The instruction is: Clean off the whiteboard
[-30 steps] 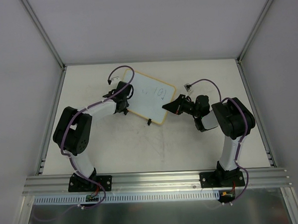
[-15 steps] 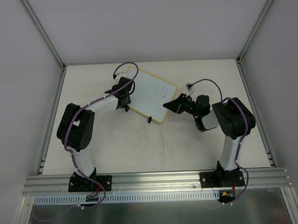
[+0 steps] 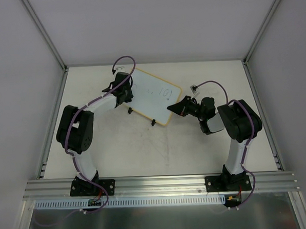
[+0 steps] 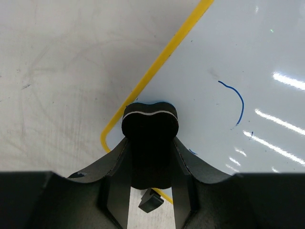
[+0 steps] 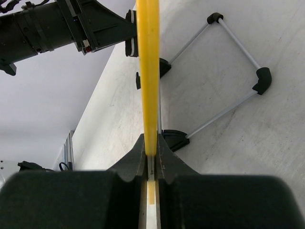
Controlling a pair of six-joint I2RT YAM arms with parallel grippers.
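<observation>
**Top view.** The whiteboard (image 3: 153,96) sits askew at the far middle of the table (image 3: 144,151), between the two arms. The left gripper (image 3: 125,93) is over its left end, and the right gripper (image 3: 173,108) meets its right edge.

**Left wrist view.** The jaws are clenched on a black eraser (image 4: 150,125), which is set on the board just inside the yellow rim (image 4: 157,67). A blue stroke (image 4: 237,102) lies nearby.

**Right wrist view.** The jaws grasp the rim, seen edge-on.
</observation>
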